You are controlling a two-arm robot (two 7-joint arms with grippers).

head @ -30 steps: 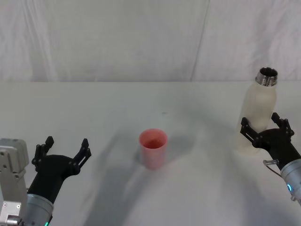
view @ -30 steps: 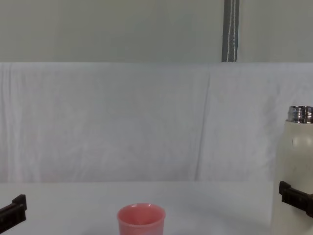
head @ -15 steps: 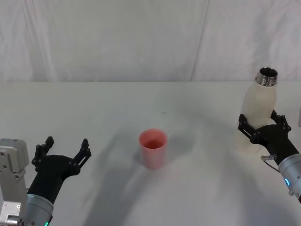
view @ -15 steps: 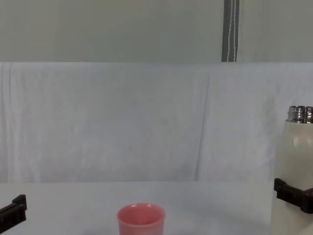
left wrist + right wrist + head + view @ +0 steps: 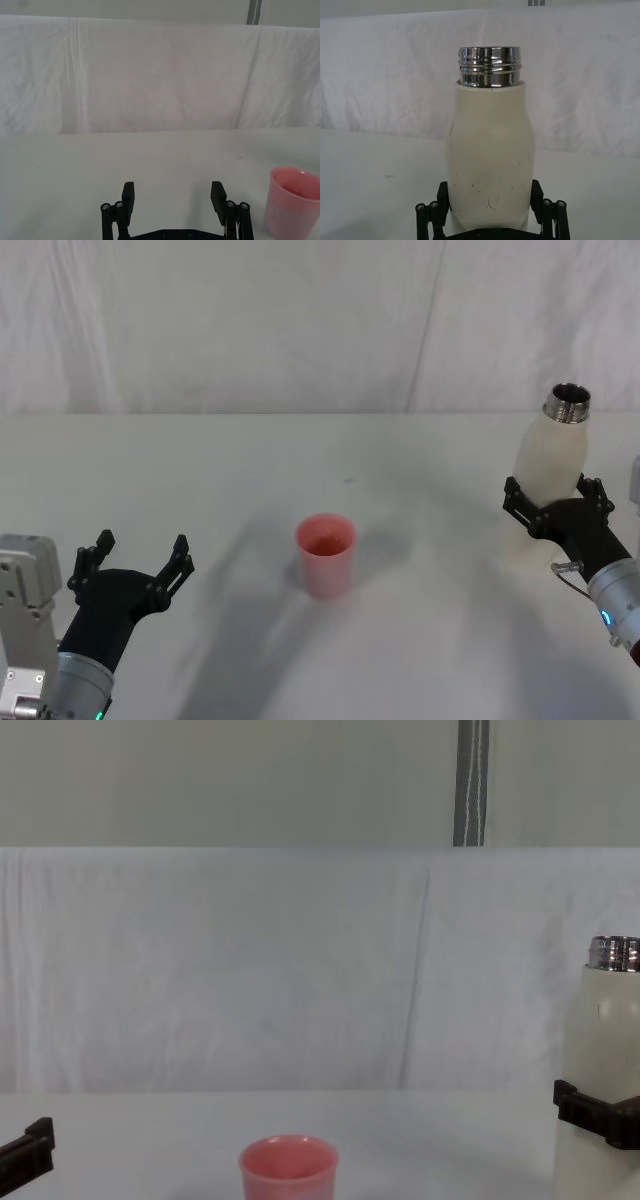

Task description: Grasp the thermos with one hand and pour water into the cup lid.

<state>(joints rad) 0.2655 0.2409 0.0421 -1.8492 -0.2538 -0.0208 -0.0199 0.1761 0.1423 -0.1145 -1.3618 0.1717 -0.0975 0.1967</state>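
Nearest, the left gripper (image 5: pixel 138 558) sits open and idle at the table's near left. Midway stands the pink cup (image 5: pixel 325 555). Farther right, the right gripper (image 5: pixel 556 504) brackets the bottle (image 5: pixel 552 472), fingers spread beside its lower body, seemingly unclamped. Closing off-centre could tip it.

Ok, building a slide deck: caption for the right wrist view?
Right gripper with fingers flanking the upright cream thermos, silver neck uncapped, on the white table.
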